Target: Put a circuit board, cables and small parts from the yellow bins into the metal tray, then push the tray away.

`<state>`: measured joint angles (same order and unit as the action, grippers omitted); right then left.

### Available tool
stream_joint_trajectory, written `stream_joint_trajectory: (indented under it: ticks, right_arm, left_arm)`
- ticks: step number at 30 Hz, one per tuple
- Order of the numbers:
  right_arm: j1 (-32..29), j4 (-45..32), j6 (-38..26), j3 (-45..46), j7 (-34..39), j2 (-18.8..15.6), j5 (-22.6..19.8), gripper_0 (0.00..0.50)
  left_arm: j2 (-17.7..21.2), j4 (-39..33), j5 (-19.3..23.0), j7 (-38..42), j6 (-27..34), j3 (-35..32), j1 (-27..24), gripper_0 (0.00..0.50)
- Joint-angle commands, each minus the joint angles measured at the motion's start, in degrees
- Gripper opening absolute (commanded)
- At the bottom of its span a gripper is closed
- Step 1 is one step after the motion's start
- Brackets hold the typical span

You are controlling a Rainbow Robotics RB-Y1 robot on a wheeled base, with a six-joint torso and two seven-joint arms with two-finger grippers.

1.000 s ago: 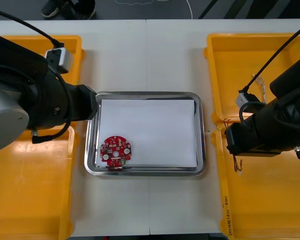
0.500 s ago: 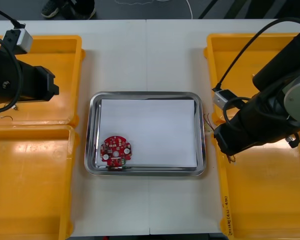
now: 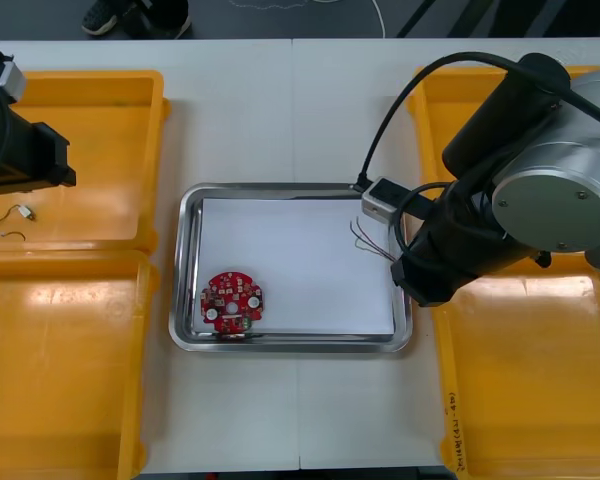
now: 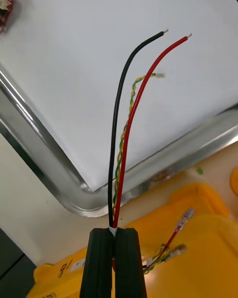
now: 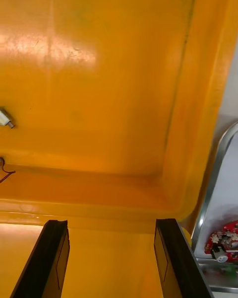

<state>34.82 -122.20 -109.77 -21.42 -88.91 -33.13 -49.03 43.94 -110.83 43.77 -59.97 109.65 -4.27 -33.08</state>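
Right gripper (image 4: 115,232), clamped on the black, red and twisted yellow cables (image 4: 123,129), has swung in from its yellow bin (image 3: 500,400) and dangles them over the metal tray (image 3: 183,270), right side, so release looks next, while the left gripper (image 5: 111,226) waits open over the far left bin (image 5: 99,79).

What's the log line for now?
right gripper: shut on cables by tray | left gripper: open over bin | board in tray
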Motion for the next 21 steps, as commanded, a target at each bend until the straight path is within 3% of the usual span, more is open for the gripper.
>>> stream_joint_trajectory:
  ticks: [1,8,10,14,21]
  right_arm:
    - [3.85,-0.05,-0.23,-3.37,-5.83,2.63,1.57,0.0]
    - [4.29,-0.05,2.02,-9.61,-8.65,2.81,3.07,0.0]
    - [4.29,0.74,3.51,-11.98,-9.53,3.42,5.79,0.0]
    - [4.2,3.2,6.85,-13.83,-10.14,3.42,5.53,0.0]
    - [5.43,6.72,10.01,-18.84,-11.2,6.24,9.22,0.0]
  left_arm:
    - [3.43,4.48,0.7,-9.91,0.35,-0.92,-4.01,0.5]
    - [3.96,9.84,0.88,-14.39,-1.19,-0.92,-4.97,0.5]
    - [4.22,12.21,0.88,-16.23,-2.69,-0.83,-5.41,0.5]
    - [4.57,14.67,0.88,-18.26,-4.09,-0.92,-5.85,0.5]
    - [5.01,19.42,0.27,-20.54,-6.2,-0.92,-7.08,0.5]
